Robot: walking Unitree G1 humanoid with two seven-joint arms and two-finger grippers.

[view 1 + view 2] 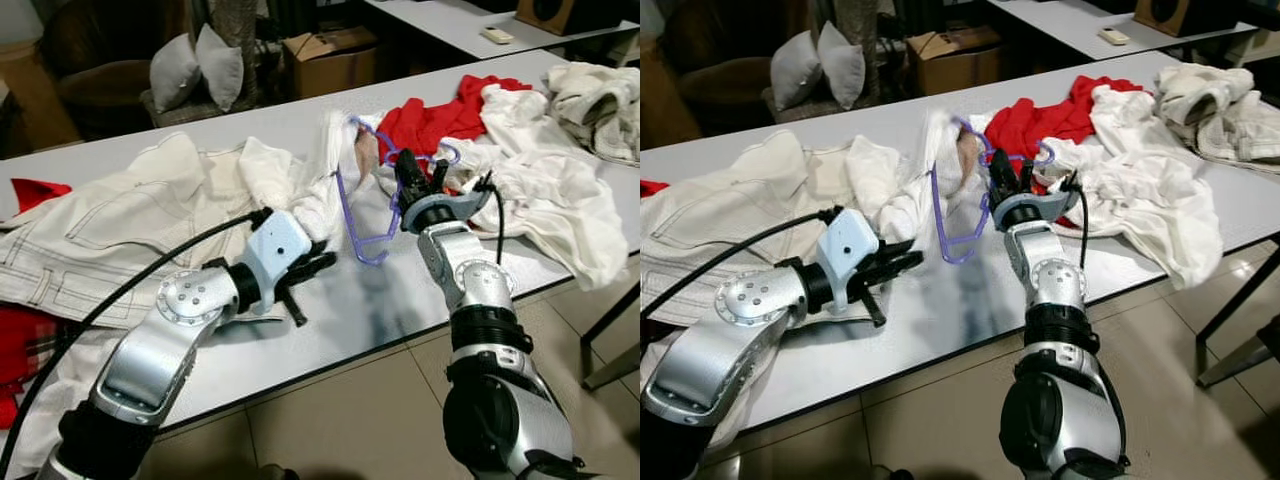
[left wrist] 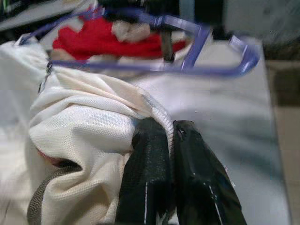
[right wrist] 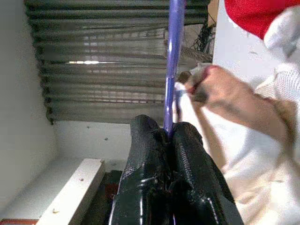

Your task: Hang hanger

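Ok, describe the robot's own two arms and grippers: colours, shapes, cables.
Both arms are silver metal with round, screw-dotted joint discs and black bands. The left gripper has two long glossy black fingers behind a pale blue block; a black cable loops along that arm. The right gripper has matching black fingers, a silver collar and a thin black cable.

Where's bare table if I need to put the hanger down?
Bare grey top lies along the near edge, between the left tool and right tool, under the hanger. Another strip runs behind the clothes. White garments left and red cloth right crowd the rest.
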